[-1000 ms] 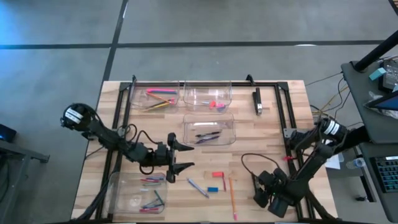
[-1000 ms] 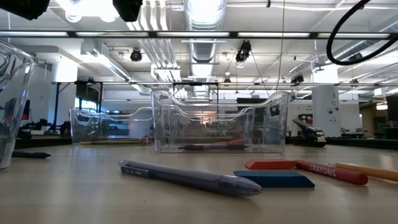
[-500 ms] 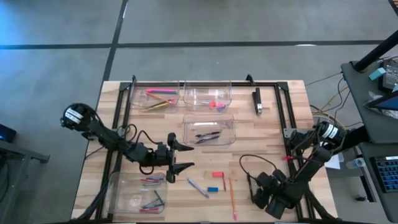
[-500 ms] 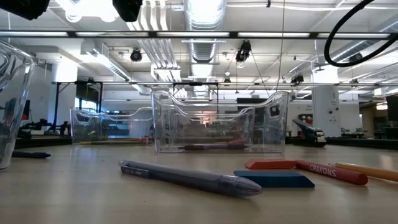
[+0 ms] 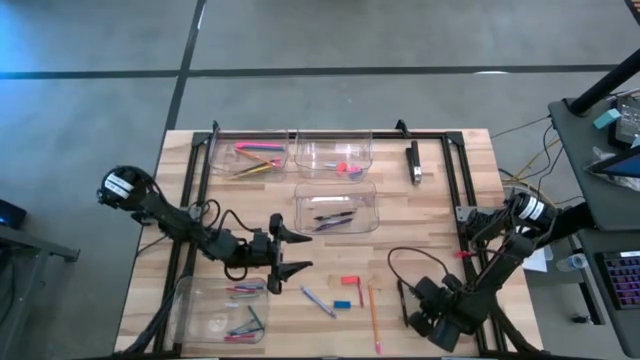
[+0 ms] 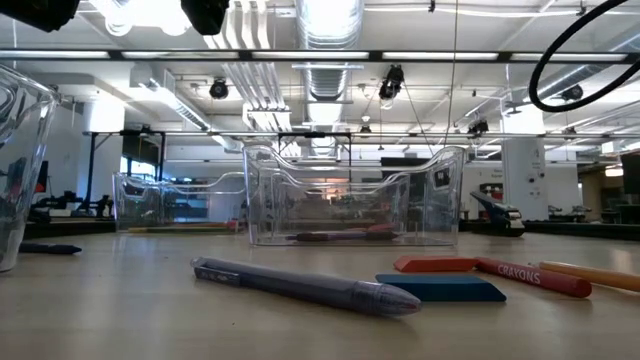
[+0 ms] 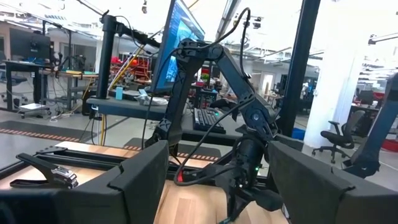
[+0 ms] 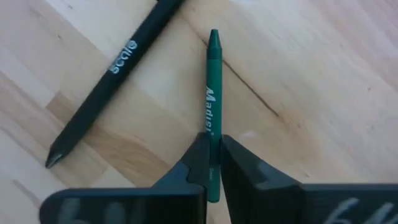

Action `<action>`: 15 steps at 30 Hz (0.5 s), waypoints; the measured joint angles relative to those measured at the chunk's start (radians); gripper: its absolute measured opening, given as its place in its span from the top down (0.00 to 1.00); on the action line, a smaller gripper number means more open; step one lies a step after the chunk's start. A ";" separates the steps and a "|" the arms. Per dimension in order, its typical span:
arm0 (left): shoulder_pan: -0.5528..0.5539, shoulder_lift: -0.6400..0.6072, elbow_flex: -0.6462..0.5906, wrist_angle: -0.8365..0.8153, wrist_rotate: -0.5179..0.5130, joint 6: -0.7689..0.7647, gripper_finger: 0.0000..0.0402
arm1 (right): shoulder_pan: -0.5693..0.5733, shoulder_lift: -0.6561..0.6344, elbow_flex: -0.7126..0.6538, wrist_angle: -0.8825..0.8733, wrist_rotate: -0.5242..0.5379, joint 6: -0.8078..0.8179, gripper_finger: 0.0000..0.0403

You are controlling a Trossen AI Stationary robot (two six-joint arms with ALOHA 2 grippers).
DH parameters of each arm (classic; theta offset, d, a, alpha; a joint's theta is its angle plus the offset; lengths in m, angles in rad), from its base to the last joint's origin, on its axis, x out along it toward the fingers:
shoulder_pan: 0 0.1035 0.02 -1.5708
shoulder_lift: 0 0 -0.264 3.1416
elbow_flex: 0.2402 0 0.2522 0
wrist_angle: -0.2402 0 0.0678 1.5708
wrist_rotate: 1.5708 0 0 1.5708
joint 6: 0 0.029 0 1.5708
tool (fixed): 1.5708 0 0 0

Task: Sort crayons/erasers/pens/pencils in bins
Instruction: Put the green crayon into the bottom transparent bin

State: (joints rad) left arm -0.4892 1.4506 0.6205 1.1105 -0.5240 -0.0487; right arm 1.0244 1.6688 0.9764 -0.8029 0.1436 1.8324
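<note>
The right end effector [image 8: 213, 163] pinches a green crayon [image 8: 212, 93] beside a black pen [image 8: 106, 81] on the counter [image 8: 311, 74]. The left end effector [image 5: 290, 250] hangs spread near the middle.

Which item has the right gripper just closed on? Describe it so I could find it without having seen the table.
Go to the table's near right corner, where the right gripper is low over the wood. Its fingers are shut on one end of a green crayon with pale lettering. The black pen beside it is longer, lies at an angle, and is not gripped.
</note>
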 joint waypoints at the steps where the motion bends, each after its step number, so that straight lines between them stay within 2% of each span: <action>1: 0.000 0.000 0.000 -0.001 0.000 0.000 0.35 | 0.001 -0.010 0.000 -0.006 0.002 0.007 0.96; 5: -0.001 0.013 0.000 -0.005 0.001 0.001 0.35 | 0.006 -0.049 0.029 -0.123 0.050 0.015 0.96; 9: -0.001 0.021 0.000 -0.005 0.002 0.002 0.35 | 0.004 -0.099 0.084 -0.212 0.167 0.006 0.96; 15: -0.002 0.022 0.006 -0.064 0.047 -0.005 0.35 | 0.004 -0.163 0.172 -0.217 0.447 -0.101 0.96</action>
State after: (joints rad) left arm -0.4911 1.4723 0.6267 1.0469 -0.4768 -0.0533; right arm 1.0279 1.5062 1.1489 -1.0203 0.5909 1.7313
